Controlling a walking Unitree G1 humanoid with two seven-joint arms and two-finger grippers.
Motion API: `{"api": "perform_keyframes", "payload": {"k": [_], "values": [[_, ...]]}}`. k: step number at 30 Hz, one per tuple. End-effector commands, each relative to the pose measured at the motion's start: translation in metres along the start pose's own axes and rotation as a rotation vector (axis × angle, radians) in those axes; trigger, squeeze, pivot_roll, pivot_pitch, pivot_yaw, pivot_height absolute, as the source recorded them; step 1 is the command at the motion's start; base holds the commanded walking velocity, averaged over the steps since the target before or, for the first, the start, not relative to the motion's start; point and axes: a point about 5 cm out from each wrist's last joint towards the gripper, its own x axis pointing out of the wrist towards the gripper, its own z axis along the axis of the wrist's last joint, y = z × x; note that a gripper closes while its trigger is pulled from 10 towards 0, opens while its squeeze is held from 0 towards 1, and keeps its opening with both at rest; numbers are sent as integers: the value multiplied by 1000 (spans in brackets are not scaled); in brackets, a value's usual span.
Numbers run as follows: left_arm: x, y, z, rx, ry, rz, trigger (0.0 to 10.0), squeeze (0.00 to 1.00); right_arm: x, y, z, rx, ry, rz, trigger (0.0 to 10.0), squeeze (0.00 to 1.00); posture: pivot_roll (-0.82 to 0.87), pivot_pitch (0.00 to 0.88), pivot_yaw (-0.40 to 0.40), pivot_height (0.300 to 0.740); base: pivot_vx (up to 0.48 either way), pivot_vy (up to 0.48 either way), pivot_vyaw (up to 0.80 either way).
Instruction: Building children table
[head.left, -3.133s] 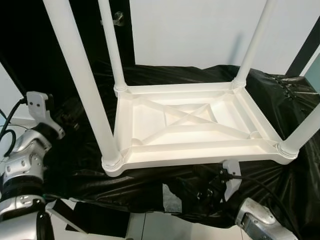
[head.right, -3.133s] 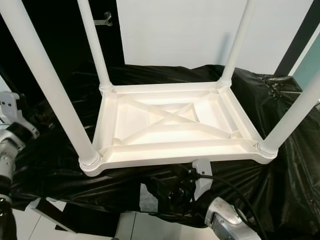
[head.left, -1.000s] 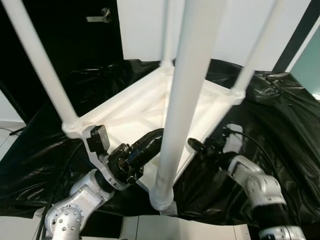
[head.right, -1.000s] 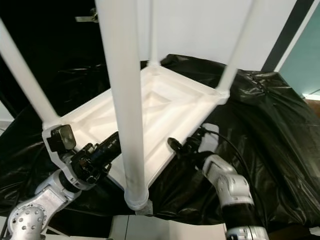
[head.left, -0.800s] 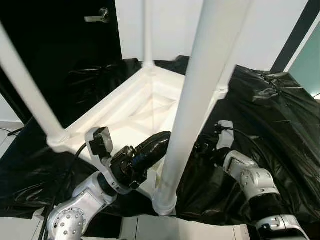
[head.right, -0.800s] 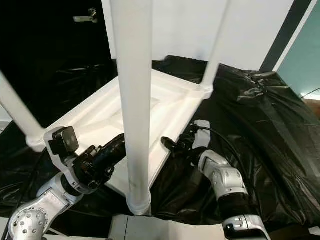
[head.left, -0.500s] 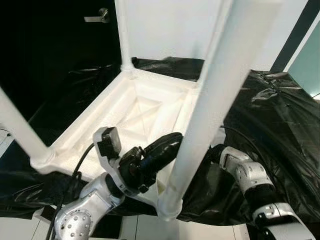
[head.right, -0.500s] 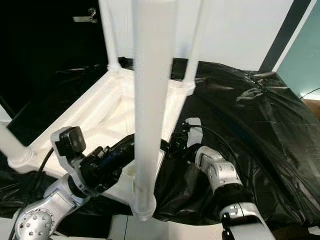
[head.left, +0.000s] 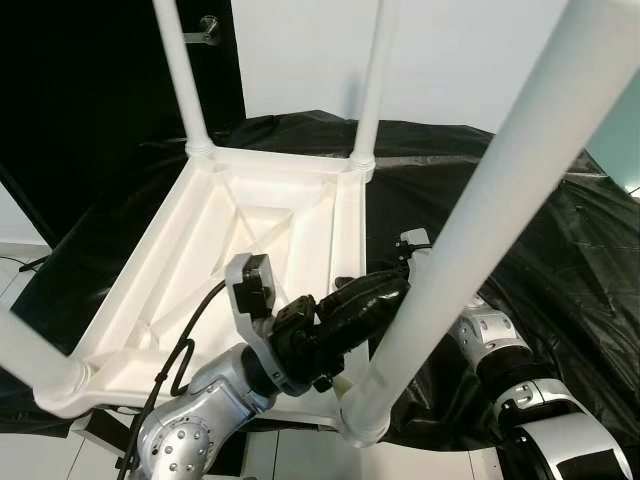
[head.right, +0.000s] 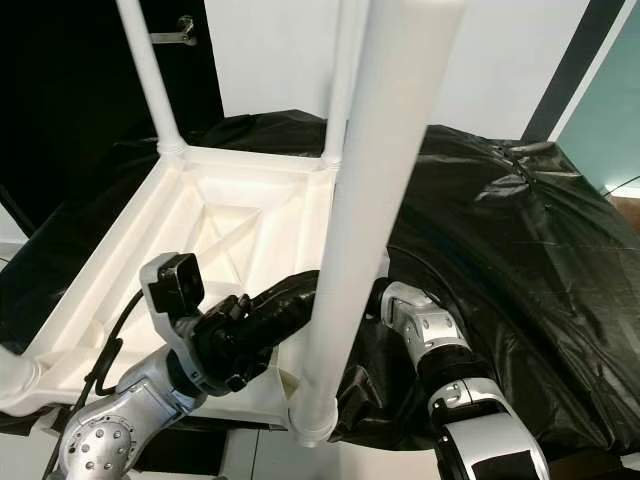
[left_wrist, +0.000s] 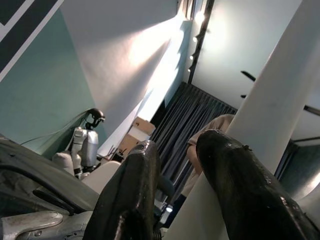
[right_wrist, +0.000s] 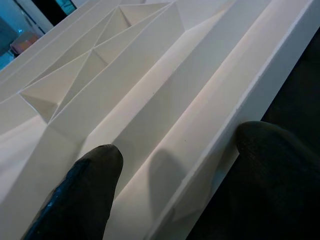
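A white plastic children's table lies upside down on a black sheet, its legs pointing up. The nearest leg rises close before my head. My left gripper reaches over the table's near edge beside that leg's foot. In the left wrist view its fingers stand apart with nothing between them, the leg just outside one finger. My right gripper is open astride the table's right rim, one finger inside the underside and one outside. My right arm comes in behind the leg.
The black plastic sheet covers the whole support and hangs over its front edge. A dark door with a handle stands at the back left, a white wall behind. Another humanoid robot stands far off in the left wrist view.
The table has turned counterclockwise, so its near leg has swung from the middle to the right. Both grippers came to the table's near edge and right rim.
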Motion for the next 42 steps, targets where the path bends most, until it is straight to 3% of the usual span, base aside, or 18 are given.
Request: {"api": "perform_keyframes", "payload": {"k": [1,3,5,7,9,15,17,22,26,29,34,38,42], "values": [[4,1,-5,-3,41,1,10000,0,4,8,7,-44,-41,54,10000,0,82,6,-12,740,0,0,0],[1,3,-4,18,50,21,10000,0,0,5,7,-55,-54,33,10000,0,84,5,-15,740,0,0,0],[-13,9,4,68,80,86,10000,0,-16,-2,6,-95,-99,-37,10000,0,92,3,-23,740,0,0,0],[-15,9,5,75,84,94,10000,0,-18,-3,6,-104,-105,-46,10000,0,92,3,-23,740,0,0,0],[-29,15,15,121,119,151,10000,0,-34,-7,5,-123,-134,-105,10000,0,92,0,-20,740,0,0,0],[-50,16,30,189,206,210,10000,0,-58,-9,4,-150,-180,-182,10000,0,85,0,-15,740,0,0,0],[-65,12,32,200,295,220,10000,0,-72,-9,7,-142,-215,-232,10000,0,83,0,-13,740,0,0,0],[-80,6,29,182,406,220,10000,0,-89,-10,10,-95,-265,-307,10000,0,84,0,-12,740,0,0,0],[-93,-1,16,166,570,227,10000,0,-103,-4,11,-88,-284,-346,10000,0,80,0,-7,740,0,0,0],[-98,0,11,202,647,245,10000,0,-104,-2,11,-102,-277,-345,10000,0,78,0,-6,740,0,0,0],[-116,4,-5,375,930,259,10000,0,-104,0,12,-104,-273,-354,10000,0,82,0,-7,740,0,0,0],[-118,8,-6,459,1010,265,10000,0,-101,1,16,-103,-274,-352,10000,0,85,0,-13,740,0,0,0],[-120,8,-7,487,1043,258,10000,0,-101,1,17,-105,-271,-351,10000,0,87,0,-15,740,0,0,0]]}}
